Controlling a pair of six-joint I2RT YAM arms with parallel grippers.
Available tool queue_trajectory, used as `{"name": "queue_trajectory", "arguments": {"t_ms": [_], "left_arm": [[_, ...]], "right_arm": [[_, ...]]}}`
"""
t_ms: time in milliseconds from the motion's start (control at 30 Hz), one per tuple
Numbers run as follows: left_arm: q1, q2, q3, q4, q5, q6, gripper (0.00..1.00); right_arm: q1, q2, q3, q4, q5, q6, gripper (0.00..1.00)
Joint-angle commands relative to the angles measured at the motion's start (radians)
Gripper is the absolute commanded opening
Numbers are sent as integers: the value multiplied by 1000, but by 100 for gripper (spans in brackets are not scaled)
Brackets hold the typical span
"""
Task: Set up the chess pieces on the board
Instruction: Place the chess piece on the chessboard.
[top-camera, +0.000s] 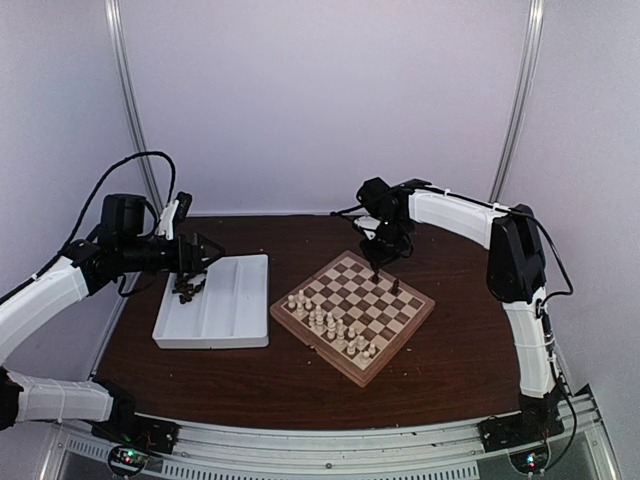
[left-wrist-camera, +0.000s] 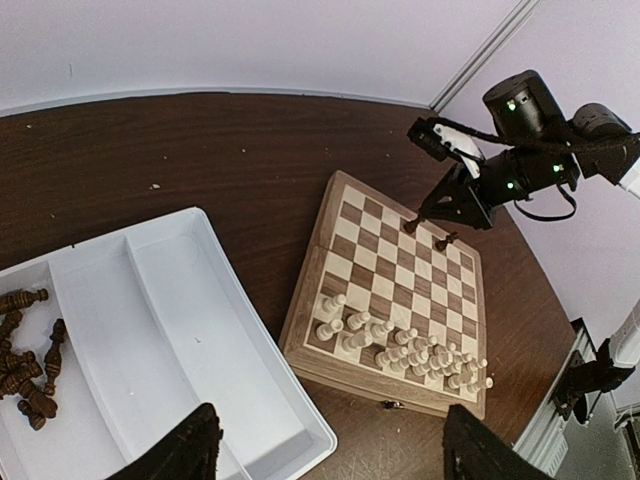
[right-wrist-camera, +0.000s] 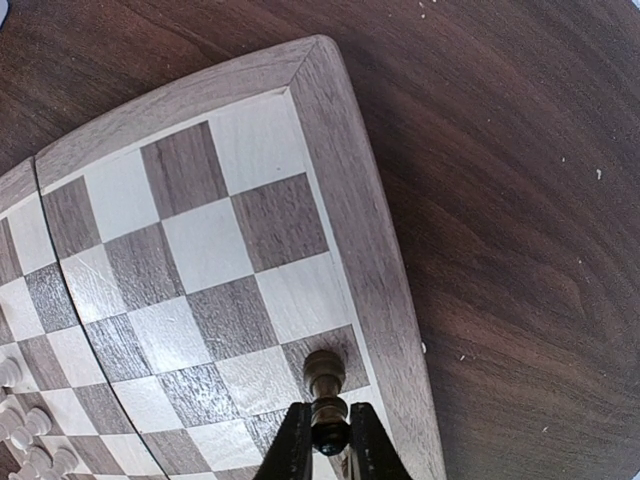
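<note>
The board (top-camera: 315, 352) lies on the table, turned like a diamond. My right gripper (right-wrist-camera: 328, 440) is shut on a dark chess piece (right-wrist-camera: 324, 384), held just above a dark square by the board's rim (right-wrist-camera: 370, 230). From above, that gripper (top-camera: 377, 268) hangs over the board's far right side. Another dark piece (top-camera: 395, 286) stands alone on a square beside it. More dark chess pieces (left-wrist-camera: 25, 360) lie heaped in the left compartment of the white tray (left-wrist-camera: 250, 340). My left gripper (left-wrist-camera: 330, 460) hovers open above the tray, nothing between its fingers (left-wrist-camera: 185, 450).
Cream-white pieces (top-camera: 330, 320) crowd the board's near left side. The tray (top-camera: 240, 335) sits left of the board, long side toward it. Both arms reach in from the table's outer sides. A white backdrop closes off the rear.
</note>
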Motion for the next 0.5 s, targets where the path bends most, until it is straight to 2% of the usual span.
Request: {"name": "queue_trajectory", "arguments": {"t_ms": [0,133,167,267,467], "left_arm": [[-4,5,22,15,-9,13,76],[-4,5,22,15,-9,13,76],[-4,5,22,14,-8,13,77],[-4,5,24,14,-9,13,77],[-4,5,29,5,-14,13,77]], "right_arm": [[-8,-7,0,9,25,1,13],[-8,-8,0,11,25,0,16],[-9,-7,2,10,25,1,20],[-8,-9,0,9,26,1,43],[-8,-72,-41,54,36,4,55]]}}
